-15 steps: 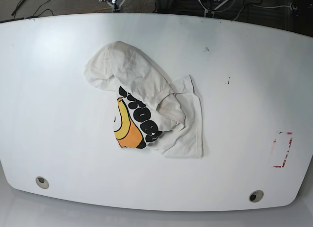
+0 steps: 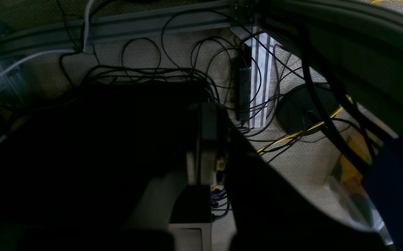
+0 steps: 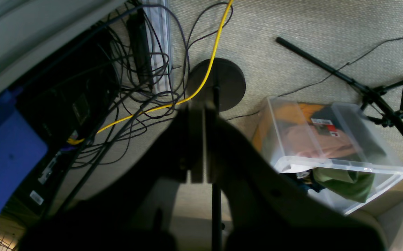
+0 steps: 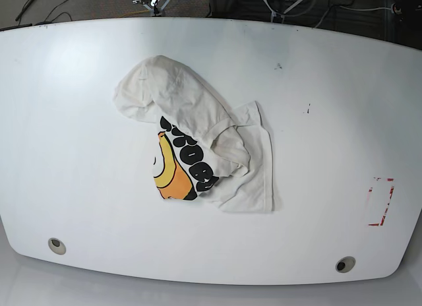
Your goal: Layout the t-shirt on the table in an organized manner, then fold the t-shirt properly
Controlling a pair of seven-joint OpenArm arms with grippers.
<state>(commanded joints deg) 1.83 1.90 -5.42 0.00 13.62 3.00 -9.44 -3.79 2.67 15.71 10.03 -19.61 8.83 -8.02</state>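
Overhead base view; floor-facing wrist views

Beige carpet floor point(image 3: 292, 31) strewn with tangled black cables point(image 2: 145, 69). Yellow cable point(image 3: 208, 62) crosses round black stand base point(image 3: 227, 78). Clear plastic bin point(image 3: 330, 153) holds folded clothes. Black tripod leg point(image 3: 344, 78) nearby.

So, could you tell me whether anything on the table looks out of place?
Yes: the t-shirt lies crumpled left of the table centre, folded over itself so only part of its orange and black print shows.
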